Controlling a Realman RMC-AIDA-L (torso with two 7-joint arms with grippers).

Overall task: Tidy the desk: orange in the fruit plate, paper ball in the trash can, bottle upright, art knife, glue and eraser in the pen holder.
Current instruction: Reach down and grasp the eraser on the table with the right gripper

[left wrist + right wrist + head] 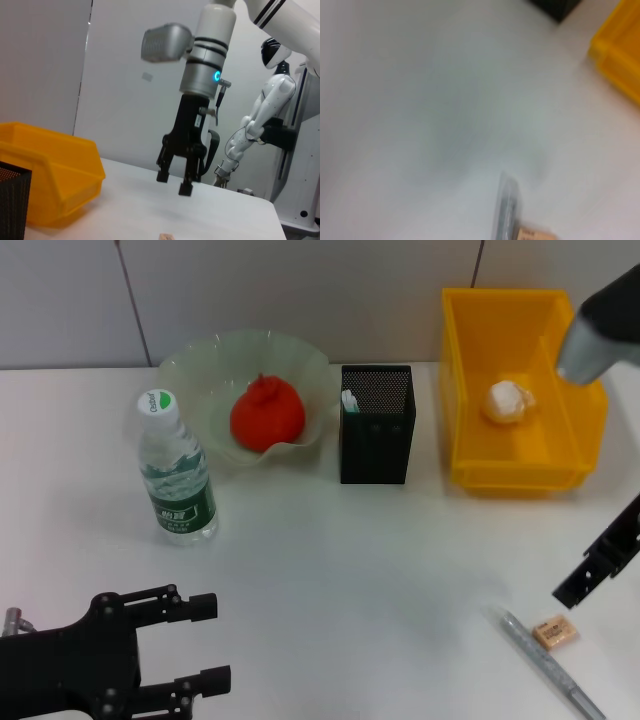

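The orange (267,416) lies in the pale-green fruit plate (205,362). To its left the bottle (178,478) stands upright. In the yellow trash can (470,390) rests the paper ball (508,401). A whitish-green end, the art knife (350,400) by its look, pokes up inside the black mesh pen holder (377,435). Near the front right lie the tan eraser (553,631) and a slim grey stick (545,660), seemingly the glue. My right gripper (578,590) (174,183) hangs open a hand's width above the table, close to the eraser (166,236). My left gripper (200,642) sits open at the front left.
The right arm's grey upper link (598,335) reaches over the trash can's right side. From the left wrist, the trash can (47,167) and pen holder (12,200) stand to one side of the right gripper. Another white robot (260,120) stands beyond the table.
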